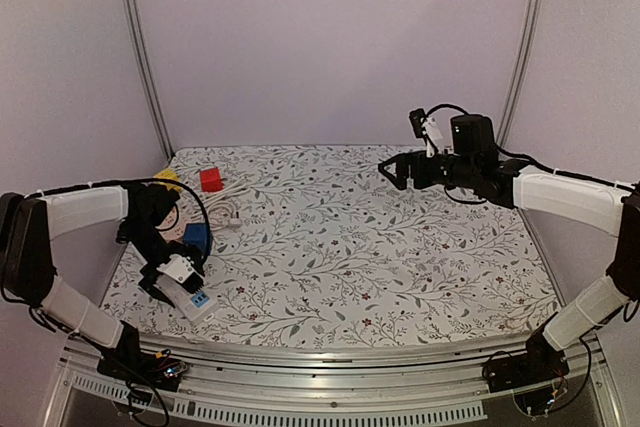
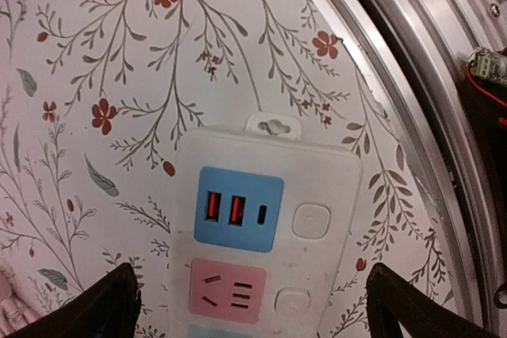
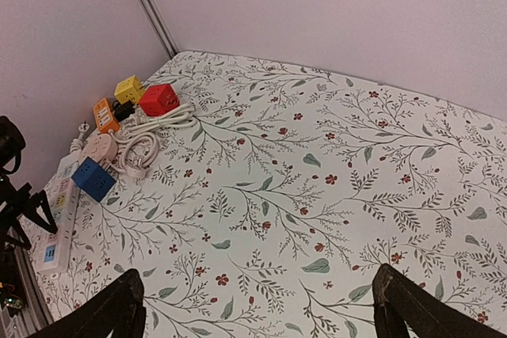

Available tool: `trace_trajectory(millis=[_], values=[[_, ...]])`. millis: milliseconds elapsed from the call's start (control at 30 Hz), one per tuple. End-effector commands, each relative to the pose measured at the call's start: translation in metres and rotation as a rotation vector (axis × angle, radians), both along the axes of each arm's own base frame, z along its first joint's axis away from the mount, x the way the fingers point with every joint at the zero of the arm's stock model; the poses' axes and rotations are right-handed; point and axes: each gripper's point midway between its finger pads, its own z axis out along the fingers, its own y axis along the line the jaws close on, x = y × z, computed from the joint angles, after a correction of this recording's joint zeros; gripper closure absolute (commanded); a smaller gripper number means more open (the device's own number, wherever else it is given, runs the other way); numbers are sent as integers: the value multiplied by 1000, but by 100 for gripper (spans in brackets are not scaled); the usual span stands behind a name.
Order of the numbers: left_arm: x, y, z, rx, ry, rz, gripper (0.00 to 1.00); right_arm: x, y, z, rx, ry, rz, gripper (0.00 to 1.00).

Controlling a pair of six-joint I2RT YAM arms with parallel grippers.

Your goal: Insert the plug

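Note:
A white power strip [image 2: 317, 187] lies flat near the table's front-left edge; it also shows in the top view [image 1: 197, 301] and the right wrist view [image 3: 54, 223]. It has a blue USB panel [image 2: 238, 209] and a pink socket [image 2: 228, 290]. My left gripper [image 2: 265, 314] is open, just above the strip with one finger on each side of it, holding nothing; it shows in the top view too [image 1: 165, 282]. A white plug on a coiled cable [image 3: 136, 156] lies further back on the left. My right gripper [image 3: 257, 314] is open and empty, high over the table's right half [image 1: 393, 172].
Along the left side stand a red cube adapter [image 3: 158, 99], a yellow one [image 3: 128, 89], an orange one [image 3: 104, 112], a blue one [image 3: 93, 178] and a round pink adapter [image 3: 99, 146]. The metal front rail [image 2: 412, 116] runs right beside the strip.

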Motion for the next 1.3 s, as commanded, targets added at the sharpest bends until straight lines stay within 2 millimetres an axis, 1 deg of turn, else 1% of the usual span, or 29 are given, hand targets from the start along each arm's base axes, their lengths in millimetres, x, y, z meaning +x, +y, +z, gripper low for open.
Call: trace_trajectory(millis=[0, 200, 333, 400, 433, 467, 533, 567, 633, 667, 700, 767, 800, 867, 933, 1000, 1033, 1067, 1133, 1167, 1200, 1233, 1267], values=[[19, 2, -16, 29, -92, -53, 0, 1, 4, 0, -13, -4, 5, 1], [11, 7, -36, 58, -43, -58, 0, 1, 8, -13, -32, 14, 18, 1], [5, 12, -43, 85, -20, -62, 0, 3, 12, -17, -35, 24, 28, 1], [3, 9, -44, 74, -28, -61, 1, 4, 13, -18, -36, 26, 30, 1], [3, 6, -43, 63, -32, -59, 5, 4, 13, -19, -35, 29, 30, 1], [2, 2, -41, 52, -33, -50, 11, 3, 14, -20, -36, 31, 31, 1], [0, -12, -37, 26, -21, 5, 19, 3, 14, -20, -35, 34, 31, 1], [-2, -20, -35, 12, -5, 32, 24, 3, 13, -20, -34, 35, 28, 1], [-7, -33, -33, -1, 33, 69, 39, 2, 12, -17, -29, 29, 24, 1], [-9, -40, -32, -2, 51, 83, 44, 1, 11, -16, -29, 29, 20, 1], [-10, -47, -32, -4, 68, 100, 47, 1, 9, -15, -27, 30, 12, 1], [-6, -69, -28, -25, 91, 147, 48, 2, 5, -14, -29, 31, -16, 1], [-1, -85, -26, -39, 94, 185, 48, 4, 2, -14, -31, 33, -39, 1], [20, -117, -26, -62, 74, 288, 48, 6, -9, -18, -61, 61, -101, 1], [47, -154, -23, -80, 37, 373, 53, 8, -19, -20, -86, 84, -158, 1], [70, -189, -27, -75, 10, 470, 55, 8, -26, -22, -106, 106, -196, 1], [78, -204, -31, -55, 3, 501, 56, 6, -28, -23, -111, 120, -203, 1], [84, -217, -36, -35, -7, 521, 56, 3, -30, -21, -111, 124, -207, 1], [96, -243, -45, -6, -37, 542, 56, 1, -41, -23, -134, 127, -251, 1], [100, -257, -53, 8, -38, 545, 55, -2, -46, -19, -135, 121, -263, 1], [102, -269, -55, 15, -35, 545, 54, -6, -51, -23, -147, 126, -277, 1], [104, -280, -58, 25, -30, 550, 54, -9, -56, -21, -150, 121, -291, 1], [107, -299, -52, 8, -35, 546, 53, -12, -63, -16, -151, 105, -309, 1]])
